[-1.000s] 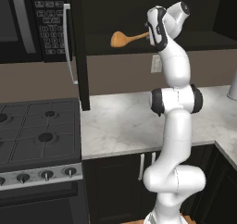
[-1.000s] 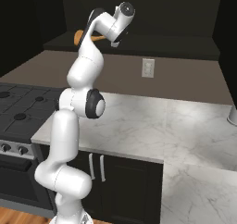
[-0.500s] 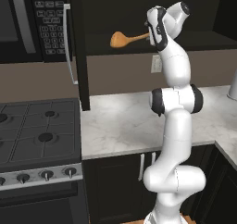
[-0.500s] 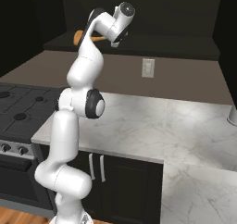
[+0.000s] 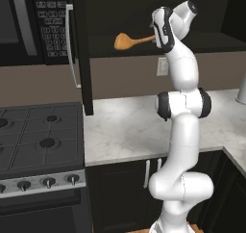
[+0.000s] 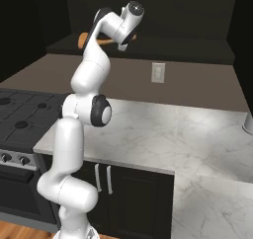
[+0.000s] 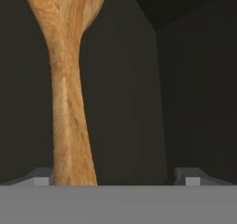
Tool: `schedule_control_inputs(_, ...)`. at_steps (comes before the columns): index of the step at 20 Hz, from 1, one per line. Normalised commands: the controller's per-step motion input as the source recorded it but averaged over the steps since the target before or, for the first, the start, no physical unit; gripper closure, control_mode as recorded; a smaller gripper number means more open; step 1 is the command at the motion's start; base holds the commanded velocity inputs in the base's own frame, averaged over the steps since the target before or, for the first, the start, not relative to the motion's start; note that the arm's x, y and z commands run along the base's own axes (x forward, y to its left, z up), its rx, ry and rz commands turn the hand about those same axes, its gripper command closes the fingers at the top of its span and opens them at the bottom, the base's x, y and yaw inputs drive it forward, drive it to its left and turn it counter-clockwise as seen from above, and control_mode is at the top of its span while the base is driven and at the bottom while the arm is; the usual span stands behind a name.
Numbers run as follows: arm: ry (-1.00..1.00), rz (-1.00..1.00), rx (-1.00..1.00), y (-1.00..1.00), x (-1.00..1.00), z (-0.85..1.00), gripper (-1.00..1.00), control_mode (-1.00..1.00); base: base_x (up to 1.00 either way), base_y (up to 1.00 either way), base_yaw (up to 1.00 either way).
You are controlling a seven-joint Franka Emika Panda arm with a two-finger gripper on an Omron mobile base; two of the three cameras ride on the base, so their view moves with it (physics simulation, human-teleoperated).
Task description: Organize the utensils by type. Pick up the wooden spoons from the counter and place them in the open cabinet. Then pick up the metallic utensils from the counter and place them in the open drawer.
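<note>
Gripper [image 7: 118, 177] spread wide, gripping nothing | wooden spoon [image 5: 132, 40] lies on open cabinet [image 5: 211, 42] shelf, handle beside one fingertip | advice: draw straight back without nudging handle, then seek the remaining utensils.

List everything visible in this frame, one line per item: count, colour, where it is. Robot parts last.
wooden spoon: one, tan-orange, inside the open cabinet, handle toward the gripper.
open cabinet: one, black, above the counter, door with a silver bar handle swung out.
counter: one, white marble with grey veins, on black base cabinets.
stove: one, dark grey, left of the counter.
microwave: one, black, above the stove.
wall outlet: one, white, on the backsplash.
gripper: one, open, spoon handle beside one finger.
</note>
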Motion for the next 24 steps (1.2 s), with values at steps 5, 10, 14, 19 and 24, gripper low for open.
schedule_control_inputs(5, 0.02, 0.04, 0.01, 0.00, -0.21, -0.33, -1.00, -1.00, 0.00, 0.00, 0.00)
schedule_control_inputs(10, 0.00, 0.03, 0.00, 0.00, -0.37, -0.30, -1.00, -1.00, 0.00, 0.00, 0.00)
schedule_control_inputs(14, 0.00, 0.00, 0.00, 0.00, -0.11, -0.38, -1.00, -1.00, 0.00, 0.00, 0.00)
schedule_control_inputs(19, 0.00, 0.00, 0.00, -0.02, 0.04, -0.22, -1.00, -1.00, 0.00, 0.00, 0.00)
schedule_control_inputs(24, 0.00, 0.00, 0.00, -0.04, 0.28, -0.02, -1.00, -1.00, 0.00, 0.00, 0.00)
